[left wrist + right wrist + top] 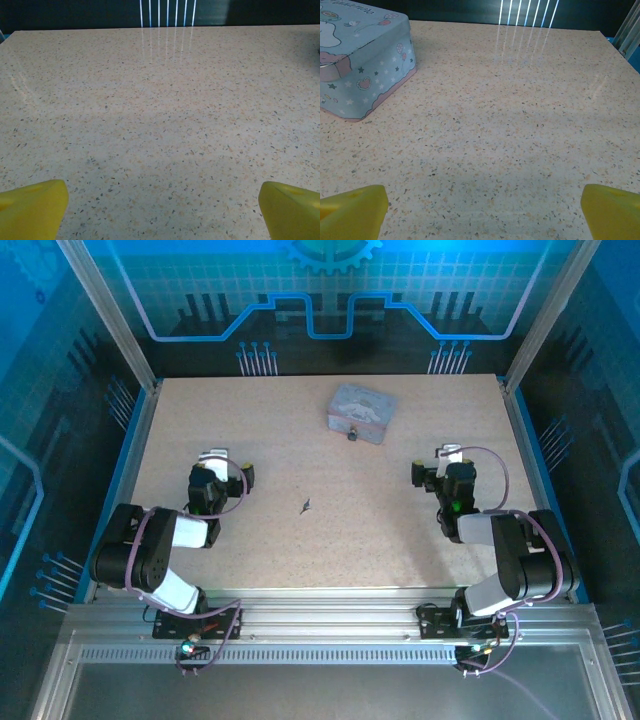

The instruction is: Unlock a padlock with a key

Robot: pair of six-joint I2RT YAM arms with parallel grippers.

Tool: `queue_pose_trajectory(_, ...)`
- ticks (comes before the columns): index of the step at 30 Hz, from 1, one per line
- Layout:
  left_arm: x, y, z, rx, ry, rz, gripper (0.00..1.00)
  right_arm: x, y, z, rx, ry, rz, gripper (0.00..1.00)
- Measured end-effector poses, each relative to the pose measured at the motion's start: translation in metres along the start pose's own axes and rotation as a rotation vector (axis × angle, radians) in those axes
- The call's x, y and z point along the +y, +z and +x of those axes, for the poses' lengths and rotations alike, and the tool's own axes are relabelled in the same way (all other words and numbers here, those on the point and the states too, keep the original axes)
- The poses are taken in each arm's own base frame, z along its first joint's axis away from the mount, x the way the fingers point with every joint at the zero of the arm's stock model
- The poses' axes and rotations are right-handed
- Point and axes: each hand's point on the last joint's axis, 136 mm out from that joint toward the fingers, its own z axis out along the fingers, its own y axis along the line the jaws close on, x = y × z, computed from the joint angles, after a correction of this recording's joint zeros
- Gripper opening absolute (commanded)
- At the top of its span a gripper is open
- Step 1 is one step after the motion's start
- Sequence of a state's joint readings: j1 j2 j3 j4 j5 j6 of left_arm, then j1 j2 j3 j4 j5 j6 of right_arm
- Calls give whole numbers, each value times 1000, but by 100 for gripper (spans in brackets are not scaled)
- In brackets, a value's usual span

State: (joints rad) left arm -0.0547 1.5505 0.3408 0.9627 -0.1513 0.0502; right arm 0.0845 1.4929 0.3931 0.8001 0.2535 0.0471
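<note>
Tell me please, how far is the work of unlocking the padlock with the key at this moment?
Nothing looks done yet. The key lies alone in the middle of the table, apart from the padlock, which sits at the near side of the tin. In hand: nothing. The left end effector and the right end effector are both open and empty. Left to do: pick up the key, steady the padlock, insert and turn.

tin (367,57) cropped left, key (305,505) a tiny speck
</note>
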Motion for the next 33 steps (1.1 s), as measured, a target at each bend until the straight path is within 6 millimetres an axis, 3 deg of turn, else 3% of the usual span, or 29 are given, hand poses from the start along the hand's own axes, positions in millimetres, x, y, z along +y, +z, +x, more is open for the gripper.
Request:
queue_pose_trajectory(27,0,1,0,5,-8,-2,99,0,0,0,0,0,0,100)
queue_pose_trajectory(33,8,4,-3,8,-32,-22,99,0,0,0,0,0,0,100)
